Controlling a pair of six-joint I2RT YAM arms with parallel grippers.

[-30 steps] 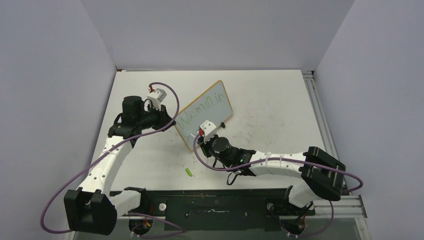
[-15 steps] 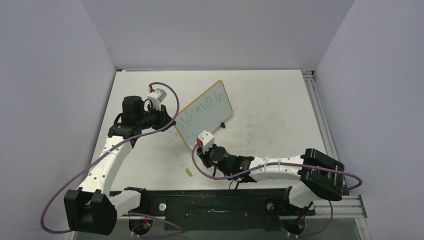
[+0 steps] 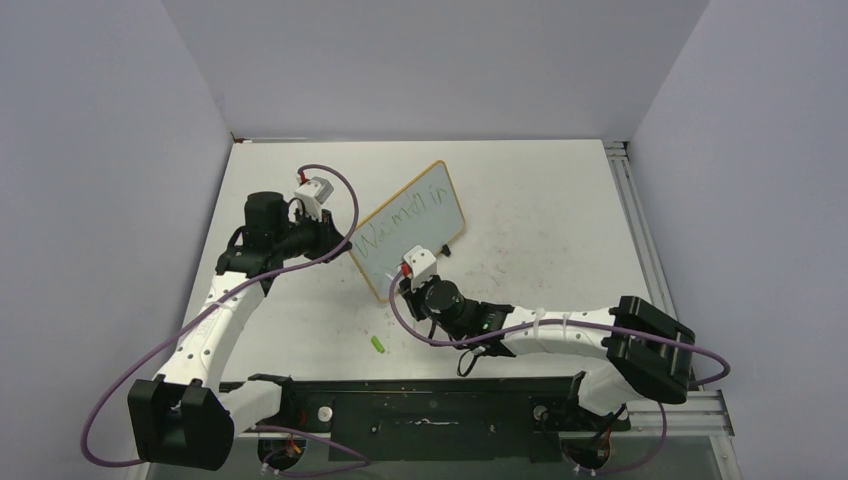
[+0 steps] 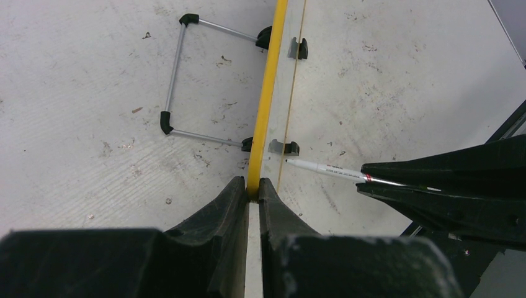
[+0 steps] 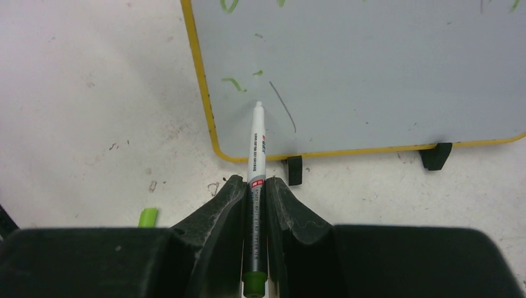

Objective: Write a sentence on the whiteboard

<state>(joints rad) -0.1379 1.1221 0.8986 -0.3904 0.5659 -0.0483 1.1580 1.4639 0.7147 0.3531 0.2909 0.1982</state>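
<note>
The whiteboard (image 3: 408,228) is standing on its feet mid tabletop (image 3: 560,200), turned diagonally, between the two arms. The left claw (image 4: 253,185) is clamping fully closed on the board's yellow frame edge. The right claw (image 5: 255,181) is pinching tight on a white marker (image 5: 257,143), tip sitting at the board face near its lower corner; contact unclear. The green sentence (image 3: 398,222) is running along the upper line, with a few strokes by the tip. A green cap (image 5: 147,217) is lying on the tabletop just beside the right claw.
</note>
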